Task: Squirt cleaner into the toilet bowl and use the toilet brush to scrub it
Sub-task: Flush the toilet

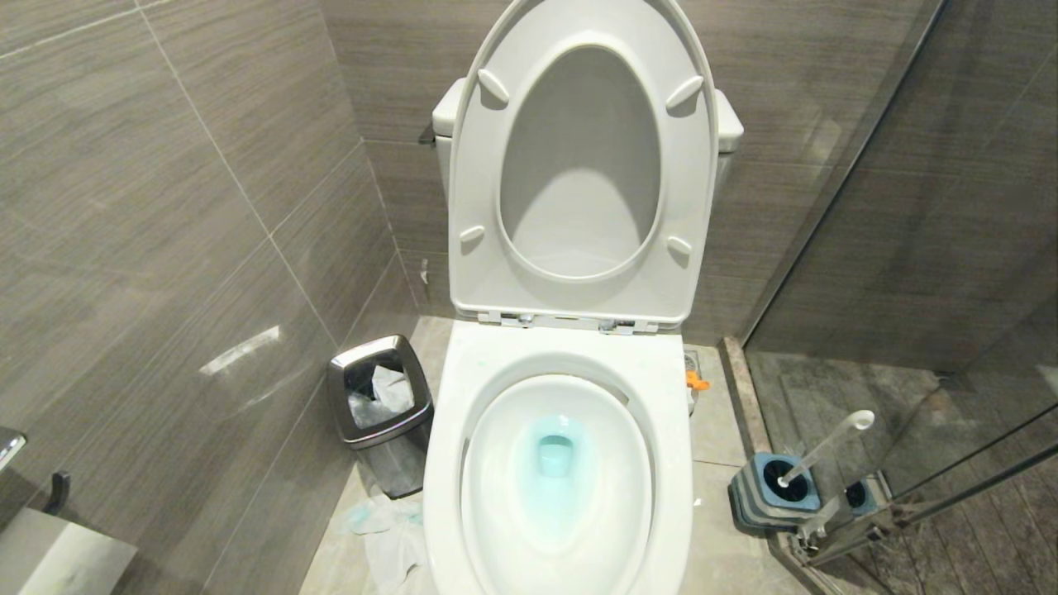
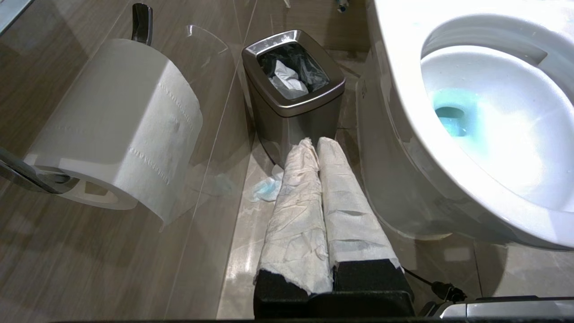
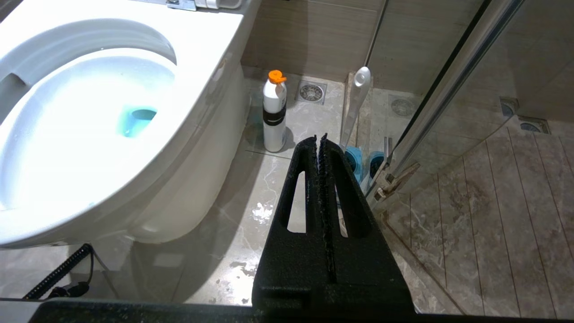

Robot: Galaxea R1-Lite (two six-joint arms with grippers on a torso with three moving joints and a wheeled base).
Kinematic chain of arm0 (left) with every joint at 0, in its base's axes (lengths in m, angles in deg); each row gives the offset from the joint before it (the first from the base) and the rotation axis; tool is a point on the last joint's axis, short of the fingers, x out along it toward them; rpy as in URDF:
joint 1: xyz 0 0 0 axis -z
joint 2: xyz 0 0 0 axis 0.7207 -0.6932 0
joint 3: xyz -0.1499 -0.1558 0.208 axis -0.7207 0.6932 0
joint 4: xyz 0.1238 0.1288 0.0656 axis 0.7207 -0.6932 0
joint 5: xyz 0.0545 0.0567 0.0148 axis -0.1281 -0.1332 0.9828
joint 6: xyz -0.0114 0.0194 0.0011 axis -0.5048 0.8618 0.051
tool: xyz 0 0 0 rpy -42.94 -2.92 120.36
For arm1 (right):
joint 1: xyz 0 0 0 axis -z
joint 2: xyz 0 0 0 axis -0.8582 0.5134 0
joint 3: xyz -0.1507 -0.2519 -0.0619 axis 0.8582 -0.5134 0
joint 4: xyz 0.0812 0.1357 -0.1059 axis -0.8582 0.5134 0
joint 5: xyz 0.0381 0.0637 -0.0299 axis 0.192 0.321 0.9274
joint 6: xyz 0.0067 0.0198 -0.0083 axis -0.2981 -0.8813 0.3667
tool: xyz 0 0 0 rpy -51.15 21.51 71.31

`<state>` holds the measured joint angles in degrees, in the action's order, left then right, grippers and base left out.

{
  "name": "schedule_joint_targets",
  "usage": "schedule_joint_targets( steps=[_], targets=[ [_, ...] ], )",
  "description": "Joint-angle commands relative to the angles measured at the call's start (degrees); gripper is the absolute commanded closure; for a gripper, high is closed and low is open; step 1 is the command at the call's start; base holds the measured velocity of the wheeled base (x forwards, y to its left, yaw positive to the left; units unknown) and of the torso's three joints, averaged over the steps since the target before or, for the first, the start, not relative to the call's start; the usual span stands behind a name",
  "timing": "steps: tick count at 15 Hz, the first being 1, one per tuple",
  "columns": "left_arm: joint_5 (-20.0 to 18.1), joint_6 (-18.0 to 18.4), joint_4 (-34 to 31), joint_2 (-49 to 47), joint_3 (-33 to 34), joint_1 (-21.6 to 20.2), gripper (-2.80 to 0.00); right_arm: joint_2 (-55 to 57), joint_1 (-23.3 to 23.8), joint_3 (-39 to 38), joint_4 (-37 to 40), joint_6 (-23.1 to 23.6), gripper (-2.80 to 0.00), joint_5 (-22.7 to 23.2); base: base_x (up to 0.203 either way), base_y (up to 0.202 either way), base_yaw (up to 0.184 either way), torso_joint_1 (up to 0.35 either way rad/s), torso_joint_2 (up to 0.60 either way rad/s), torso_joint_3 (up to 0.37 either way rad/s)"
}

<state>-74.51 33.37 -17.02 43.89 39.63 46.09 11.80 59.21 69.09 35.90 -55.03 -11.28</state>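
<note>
Toilet brush [image 3: 355, 105] stands right of the toilet bowl [image 1: 446, 463], just beyond the closed, empty right end effector [image 3: 320, 139], handle leaning; left end effector [image 2: 314, 146] closed, farther.

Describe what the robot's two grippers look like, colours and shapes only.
The left gripper has two long fingers wrapped in crinkled white paper-like covering, on a black base with a thin black cable beside it. The right gripper is bare matte black: two tapered, wedge-shaped fingers, each with a long slot cut through and rough-textured inner faces. A coiled black cable shows beside it.
</note>
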Motion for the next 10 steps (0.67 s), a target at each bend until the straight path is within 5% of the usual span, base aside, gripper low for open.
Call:
schedule_joint_targets(
  steps=[1, 10],
  targets=[
    [0.0, 0.0, 0.0, 0.0, 0.0, 0.0, 0.00, 0.1, 0.0, 0.0, 0.0, 0.0, 0.00, 0.0, 0.000, 0.000, 0.000, 0.000, 0.00, 0.000],
    [0.0, 0.0, 0.0, 0.0, 0.0, 0.0, 0.00, 0.1, 0.0, 0.0, 0.0, 0.0, 0.00, 0.0, 0.000, 0.000, 0.000, 0.000, 0.00, 0.000]
  ],
)
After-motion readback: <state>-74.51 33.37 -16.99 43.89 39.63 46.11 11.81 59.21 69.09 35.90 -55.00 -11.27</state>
